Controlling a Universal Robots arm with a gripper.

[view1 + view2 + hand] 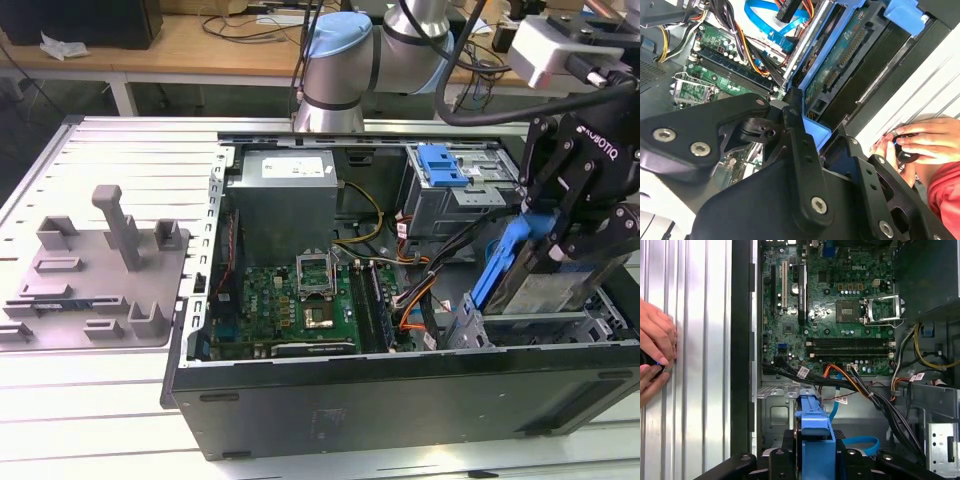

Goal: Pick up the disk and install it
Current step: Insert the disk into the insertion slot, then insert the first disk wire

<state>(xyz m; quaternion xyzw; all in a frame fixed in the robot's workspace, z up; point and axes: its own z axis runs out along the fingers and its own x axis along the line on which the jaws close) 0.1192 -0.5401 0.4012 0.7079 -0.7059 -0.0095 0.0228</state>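
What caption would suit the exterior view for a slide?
The gripper holds the disk, tilted, at the drive bay on the exterior view's right of the open computer case.

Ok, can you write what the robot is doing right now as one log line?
pincer: shut on disk | disk: tilted, at drive bay of open computer case | install: not done

A pale metal desk point(120, 150) with long ribbed grooves fills the foreground, and its ribs catch a soft, even light. Beyond the desk's far edge stands a wooden bench point(200, 45) on white legs point(122, 95). On it lie loose cables point(265, 25), a black box point(85, 20) and crumpled white paper point(60, 46). The floor point(50, 95) beneath is dark grey.
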